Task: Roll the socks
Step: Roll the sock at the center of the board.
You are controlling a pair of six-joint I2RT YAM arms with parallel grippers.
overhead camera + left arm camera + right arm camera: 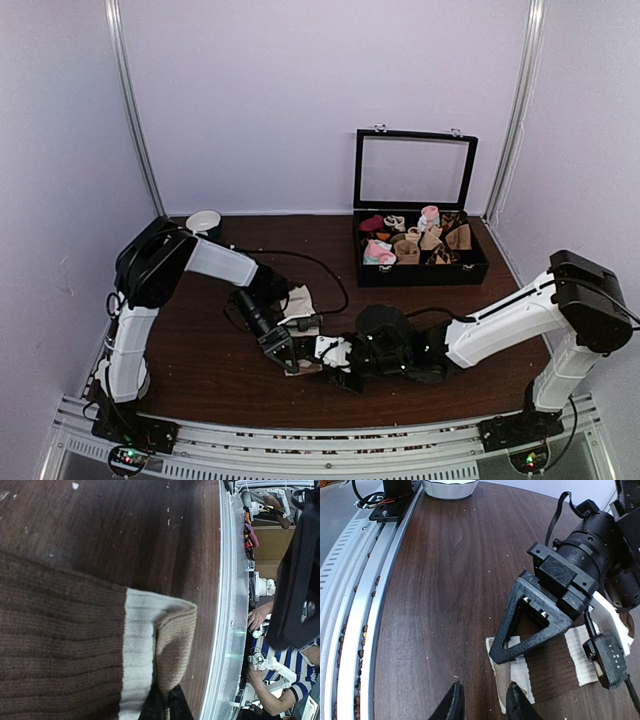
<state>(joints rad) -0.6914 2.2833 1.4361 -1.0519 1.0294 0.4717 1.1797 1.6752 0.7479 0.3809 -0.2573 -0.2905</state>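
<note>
Pinning the socks (547,666) to the counter (445,580) at lower right, our left claw (496,656) grips their cuff; our right claw (482,700), bottom centre, stands part-open.

Socks (300,300) mostly hidden under the left gripper (283,350); box (420,275) contents tiny and indistinct

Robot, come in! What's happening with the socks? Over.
Left gripper shut on the socks at the cuff. Right gripper open at the cuff's edge. Socks flat, not rolled yet. Black box far back, nothing blocking.
</note>
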